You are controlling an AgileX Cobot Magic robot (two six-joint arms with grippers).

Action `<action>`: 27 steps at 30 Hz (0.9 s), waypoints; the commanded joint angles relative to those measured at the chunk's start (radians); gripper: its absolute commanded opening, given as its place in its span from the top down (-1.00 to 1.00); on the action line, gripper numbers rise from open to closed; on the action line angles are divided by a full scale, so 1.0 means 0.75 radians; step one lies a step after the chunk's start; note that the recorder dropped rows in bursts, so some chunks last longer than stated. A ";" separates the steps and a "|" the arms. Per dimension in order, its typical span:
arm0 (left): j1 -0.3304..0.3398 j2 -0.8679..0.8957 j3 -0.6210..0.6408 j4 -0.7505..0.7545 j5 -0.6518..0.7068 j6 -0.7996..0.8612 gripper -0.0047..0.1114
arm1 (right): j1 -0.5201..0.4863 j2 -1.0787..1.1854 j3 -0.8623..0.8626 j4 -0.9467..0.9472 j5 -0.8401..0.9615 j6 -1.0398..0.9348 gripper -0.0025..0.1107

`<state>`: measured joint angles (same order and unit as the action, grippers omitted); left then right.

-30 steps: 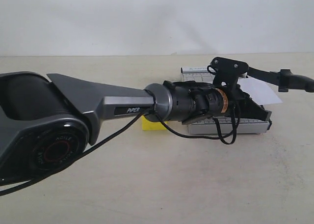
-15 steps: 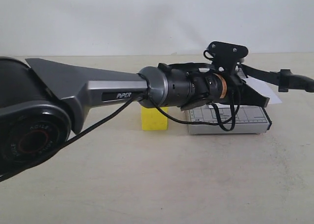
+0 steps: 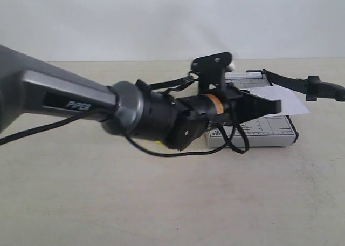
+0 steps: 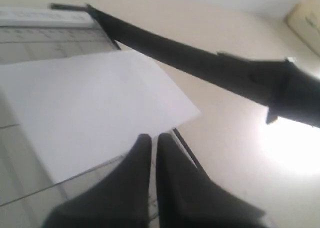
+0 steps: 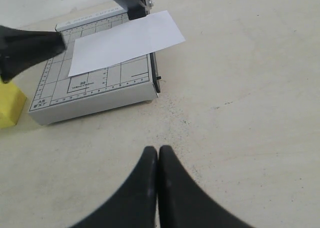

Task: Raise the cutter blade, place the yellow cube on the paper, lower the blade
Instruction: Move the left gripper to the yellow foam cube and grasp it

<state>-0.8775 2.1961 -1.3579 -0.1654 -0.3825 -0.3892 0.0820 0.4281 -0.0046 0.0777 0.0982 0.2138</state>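
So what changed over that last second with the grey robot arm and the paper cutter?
The left gripper pulled back leftward from the raised black cutter blade, shut and empty; in the exterior view its arm now covers the bright yellow cube. Blade, white paper sheet and grey gridded trimmer board stayed put.

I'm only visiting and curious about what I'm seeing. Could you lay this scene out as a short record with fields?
Setting: grey trimmer board on a beige table
Cutter blade: raised, angled up above the board
Paper: flat on the board, one end overhanging the cutting edge
Yellow cube: on the table beside the board, not on the paper
Left hand: shut, empty, above the board by the paper
Right hand: shut, empty, over bare table
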 commanded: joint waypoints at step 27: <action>-0.186 -0.289 0.561 -1.429 -0.560 1.232 -0.98 | -0.003 0.004 0.006 -0.001 0.013 0.020 0.96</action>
<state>-1.0181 1.9521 -0.9348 -1.2399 -0.7615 0.6249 0.0820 0.4281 -0.0046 0.0793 0.1057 0.2217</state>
